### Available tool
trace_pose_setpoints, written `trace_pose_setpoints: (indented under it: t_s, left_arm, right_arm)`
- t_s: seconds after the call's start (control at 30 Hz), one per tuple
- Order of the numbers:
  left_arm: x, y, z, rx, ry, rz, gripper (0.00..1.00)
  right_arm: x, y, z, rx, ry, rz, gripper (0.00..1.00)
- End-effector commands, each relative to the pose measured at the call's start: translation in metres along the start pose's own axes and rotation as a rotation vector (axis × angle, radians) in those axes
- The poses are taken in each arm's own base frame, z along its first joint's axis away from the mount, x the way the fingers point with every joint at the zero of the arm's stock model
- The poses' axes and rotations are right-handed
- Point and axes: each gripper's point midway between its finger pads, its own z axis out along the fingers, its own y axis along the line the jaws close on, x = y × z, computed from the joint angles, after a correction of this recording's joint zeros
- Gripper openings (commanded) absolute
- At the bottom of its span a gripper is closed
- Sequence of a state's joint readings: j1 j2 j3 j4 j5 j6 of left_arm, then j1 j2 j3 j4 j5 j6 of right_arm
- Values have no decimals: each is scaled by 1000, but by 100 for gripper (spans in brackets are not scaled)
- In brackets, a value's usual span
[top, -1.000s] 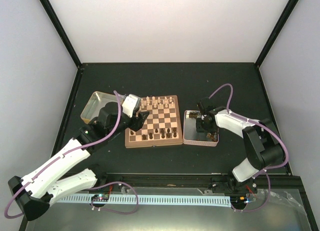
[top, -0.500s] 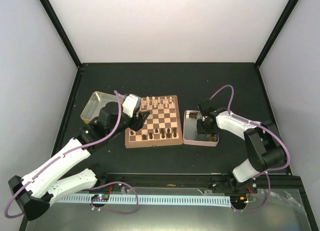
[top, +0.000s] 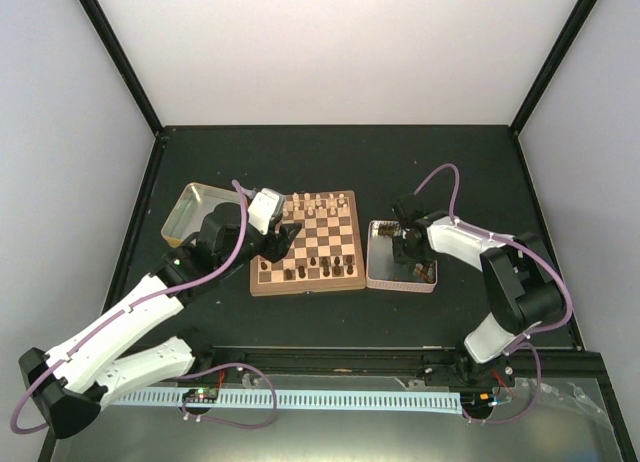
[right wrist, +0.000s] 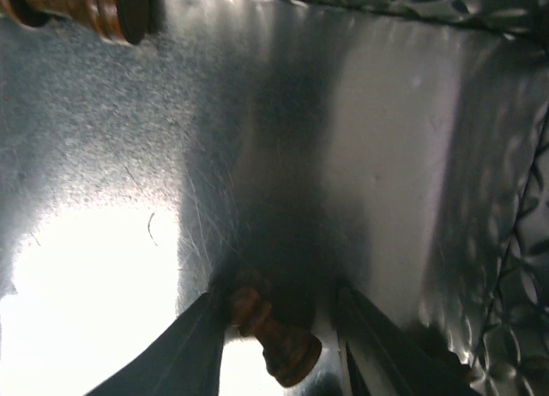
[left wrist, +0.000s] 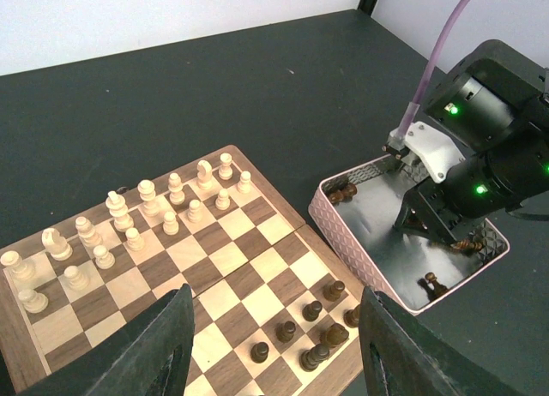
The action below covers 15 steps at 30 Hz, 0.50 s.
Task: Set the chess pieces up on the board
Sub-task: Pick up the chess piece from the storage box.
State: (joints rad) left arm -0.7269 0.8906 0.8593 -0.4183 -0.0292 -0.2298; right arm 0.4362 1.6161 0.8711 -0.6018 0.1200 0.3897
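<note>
The board (top: 305, 286) lies mid-table with dark chess pieces (top: 320, 270) along its near edge and cream ones at the far edge. My left gripper (top: 281, 238) hovers open over the board's near left; its wrist view shows the dark pieces (left wrist: 313, 310) between its fingers' line, untouched. My right gripper (top: 405, 253) is down inside the pink-walled tin (top: 386, 282). In the right wrist view a tipped dark pawn (right wrist: 273, 338) lies between its fingertips (right wrist: 279, 349), against the left finger (right wrist: 193, 353), with a gap to the right one.
More dark pieces lie in the tin (left wrist: 360, 233): one near corner (left wrist: 433, 285), one far corner (left wrist: 343, 192), another at the floor's edge (right wrist: 86, 6). A gold tin (top: 190, 210) sits left of the board. Cream pieces (left wrist: 137, 216) fill the far rows.
The right gripper's fingers have narrowed around the pawn in the tin, and its wrist shifted slightly. The left arm has barely moved.
</note>
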Motion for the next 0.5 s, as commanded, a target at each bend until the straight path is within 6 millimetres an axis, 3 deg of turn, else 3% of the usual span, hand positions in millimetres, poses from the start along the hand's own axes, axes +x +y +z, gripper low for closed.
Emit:
trace_pose_setpoints:
  t_s: [0.0,0.13,0.27,0.47]
  left_arm:
    - [-17,-4,-5,18,-46,8,55]
    - [-17,-5,-5,22,-44,8,55]
    - [-17,-5,-4,23,-42,5,55]
    - [-15,-5,-3,24,-38,2,55]
  right_arm:
    - [1,-8,7,41,6,-3,25]
    - [3,-8,3,34,1,6,23]
    - [10,-6,-2,7,12,12,35]
    - [20,-7,-5,-4,31,34,36]
